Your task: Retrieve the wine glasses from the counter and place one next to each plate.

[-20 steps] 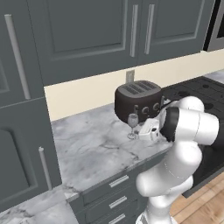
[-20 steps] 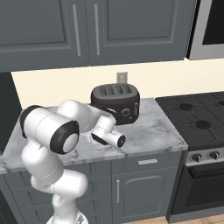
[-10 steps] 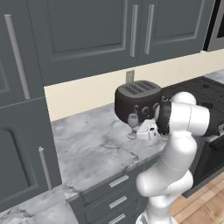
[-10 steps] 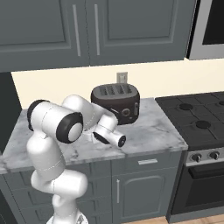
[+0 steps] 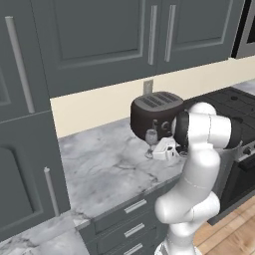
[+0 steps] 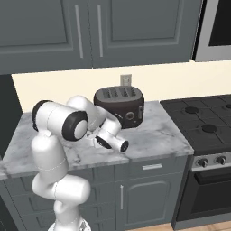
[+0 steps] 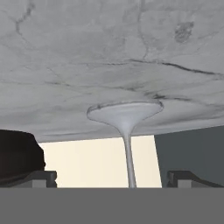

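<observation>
The wine glass, light and fragile, stands mid-frame between the wide-open end effector; its thin stem suits gripping.

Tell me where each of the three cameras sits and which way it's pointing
Left base view: behind the arm's left, facing the counter, toaster and wine glass; arm at right.
Right base view: behind its right, facing the same counter and toaster; arm at left.
Hand view: on the hand, rolled upside down, facing the glass's stem between the open pincer tips.
Shared: counter, toaster, glass.
</observation>
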You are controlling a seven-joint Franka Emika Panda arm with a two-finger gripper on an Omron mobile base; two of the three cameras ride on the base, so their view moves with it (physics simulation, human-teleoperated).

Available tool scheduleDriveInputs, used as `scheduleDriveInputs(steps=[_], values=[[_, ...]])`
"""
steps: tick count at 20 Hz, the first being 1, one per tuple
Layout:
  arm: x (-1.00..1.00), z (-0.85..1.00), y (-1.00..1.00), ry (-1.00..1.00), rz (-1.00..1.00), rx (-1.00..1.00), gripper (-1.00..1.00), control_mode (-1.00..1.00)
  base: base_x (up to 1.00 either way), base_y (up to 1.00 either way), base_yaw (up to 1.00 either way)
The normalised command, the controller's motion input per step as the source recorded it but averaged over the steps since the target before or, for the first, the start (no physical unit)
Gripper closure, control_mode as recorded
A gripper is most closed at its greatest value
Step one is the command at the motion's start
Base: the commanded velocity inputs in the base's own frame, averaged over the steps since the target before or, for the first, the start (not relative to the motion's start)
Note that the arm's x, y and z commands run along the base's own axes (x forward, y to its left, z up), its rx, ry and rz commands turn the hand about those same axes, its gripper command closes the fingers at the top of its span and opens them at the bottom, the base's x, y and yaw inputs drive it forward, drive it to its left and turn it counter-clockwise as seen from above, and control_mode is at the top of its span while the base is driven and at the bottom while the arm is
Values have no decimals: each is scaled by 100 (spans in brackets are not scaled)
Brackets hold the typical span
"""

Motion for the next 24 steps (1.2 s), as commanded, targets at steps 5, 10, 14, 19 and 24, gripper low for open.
scheduleDriveInputs(steps=[5, 10, 14, 19, 24], values=[[45, -27, 0, 7, 0, 0, -100, -100, 0, 0, 0], [34, -29, 0, 5, 0, 0, -100, -100, 0, 0, 0], [25, -19, 0, 2, 0, 0, -100, -100, 0, 0, 0], [8, 0, 45, -7, 0, -1, 100, -100, 0, 0, 0], [0, 10, 55, -23, 0, -6, 100, -100, 0, 0, 0]])
